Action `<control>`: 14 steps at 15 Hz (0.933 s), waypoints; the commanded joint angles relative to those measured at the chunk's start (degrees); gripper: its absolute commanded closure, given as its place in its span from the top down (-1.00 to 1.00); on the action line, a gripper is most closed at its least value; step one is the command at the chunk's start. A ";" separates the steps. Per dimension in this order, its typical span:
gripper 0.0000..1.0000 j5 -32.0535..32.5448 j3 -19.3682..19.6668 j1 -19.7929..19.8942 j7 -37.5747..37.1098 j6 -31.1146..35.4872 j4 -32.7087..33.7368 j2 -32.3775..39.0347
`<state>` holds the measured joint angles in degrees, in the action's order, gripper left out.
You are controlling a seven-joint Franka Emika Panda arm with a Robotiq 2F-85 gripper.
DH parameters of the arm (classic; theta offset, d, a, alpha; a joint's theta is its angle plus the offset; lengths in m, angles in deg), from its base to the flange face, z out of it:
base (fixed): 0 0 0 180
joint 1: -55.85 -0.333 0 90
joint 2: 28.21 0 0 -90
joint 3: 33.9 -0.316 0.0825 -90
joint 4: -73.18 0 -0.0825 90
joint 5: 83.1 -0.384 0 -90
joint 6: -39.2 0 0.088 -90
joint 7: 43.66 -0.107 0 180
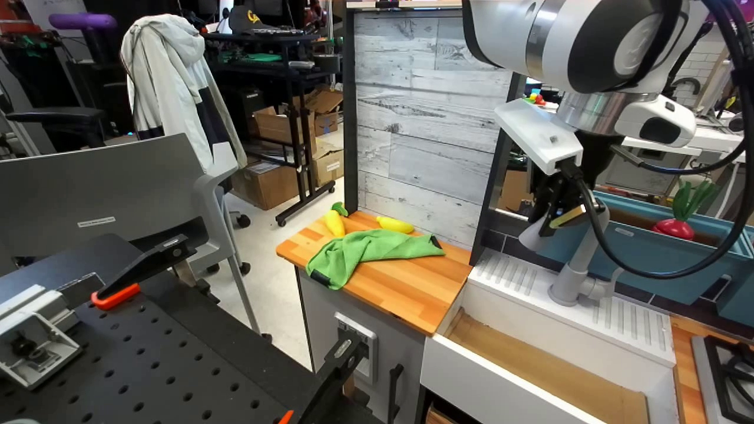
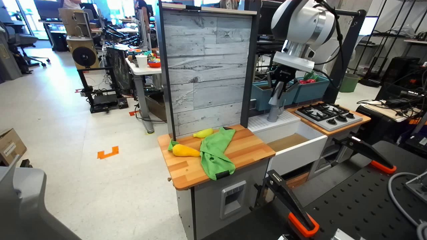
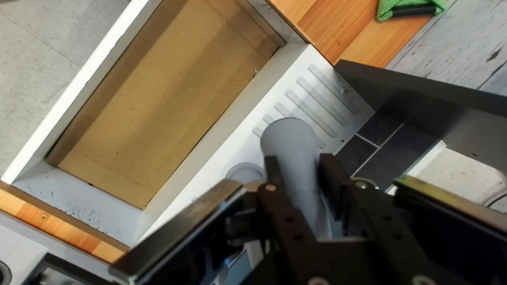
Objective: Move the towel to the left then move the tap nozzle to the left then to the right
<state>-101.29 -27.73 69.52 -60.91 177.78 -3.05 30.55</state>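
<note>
Black two-fingered gripper (image 3: 300, 161), one, mine: jaws narrow, clasping the matte grey conical tap nozzle (image 3: 288, 136) by its slimmer part, wide end projecting beyond my grip. Matte grey upright tap base (image 1: 566, 285), one: below my hand, standing on the white ribbed sink ledge (image 1: 512, 277). Crumpled green cloth towel (image 1: 377, 244) with black ends, one: well apart from my hand, lying on the striped wooden worktop (image 1: 418, 300); only a corner shows in the wrist view, upper right.

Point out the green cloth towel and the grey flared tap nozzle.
Green cloth towel (image 2: 215, 151): in an exterior view, on its crumpled middle.
Grey flared tap nozzle (image 3: 296, 160): in the wrist view, on its outer wall.
</note>
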 commanded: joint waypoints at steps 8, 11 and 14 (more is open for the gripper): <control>-0.85 -1.46 0.04 5.14 2.80 1.05 -2.96 -0.20; -0.85 -1.69 0.04 5.26 2.76 1.07 -3.02 -0.32; -0.85 -1.42 0.61 4.85 1.89 1.36 -2.73 -0.13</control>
<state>-103.58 -29.87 72.06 -59.25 177.77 -3.31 30.32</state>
